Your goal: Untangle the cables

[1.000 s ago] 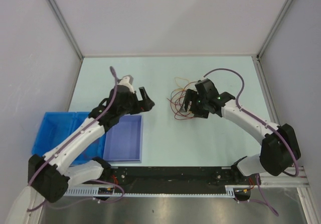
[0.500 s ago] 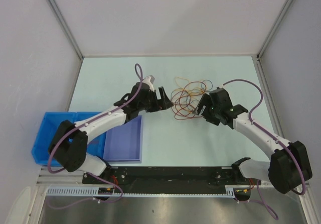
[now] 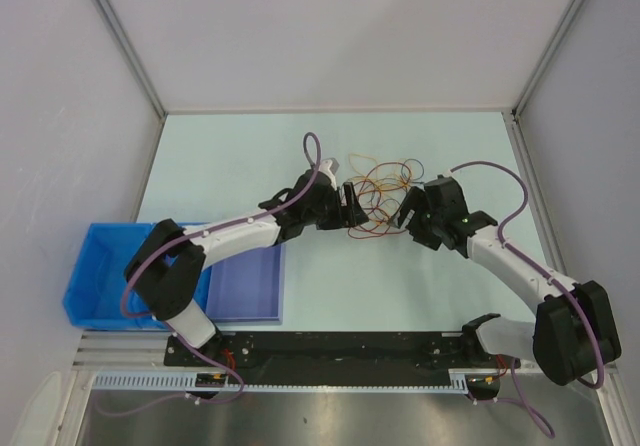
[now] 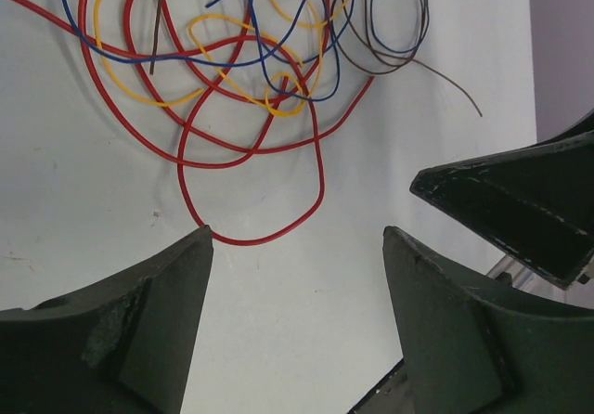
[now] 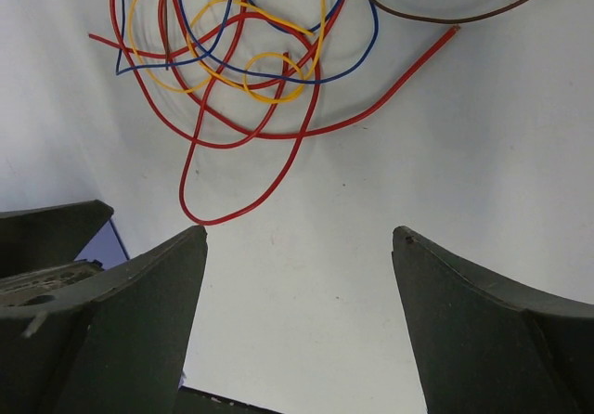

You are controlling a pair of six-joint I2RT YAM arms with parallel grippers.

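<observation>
The cables (image 3: 375,198) are lying in a loose tangle on the pale table (image 3: 230,156), thin glossy wire loops crossing over one another. The left arm (image 3: 240,234), white with black joints and a thick purple cord along it, is stretching out long and low to the tangle's left edge. The right arm (image 3: 520,266) is bending at its elbow and reaching in at the tangle's right edge. Well to the left of the tangle, nearer the arm bases, a blue plastic bin (image 3: 100,266) and a shallow lavender tray (image 3: 250,276) are sitting side by side.

The left gripper (image 3: 352,206) is facing the tangle with its jaws spread wide. Its dark, matte, wedge-shaped fingers (image 4: 139,321) are straddling bare table just short of the wires. The right gripper (image 3: 408,211) is gaping just as wide on the tangle's other side, gripping nothing.

A red cable (image 4: 321,187) is curling into the biggest loops, its nearest bend lying just beside a left fingertip. A blue cable (image 4: 186,62) and a yellow cable (image 4: 283,112) are weaving through it, and a thin brown cable (image 4: 445,86) is trailing off the tangle's edge.
</observation>
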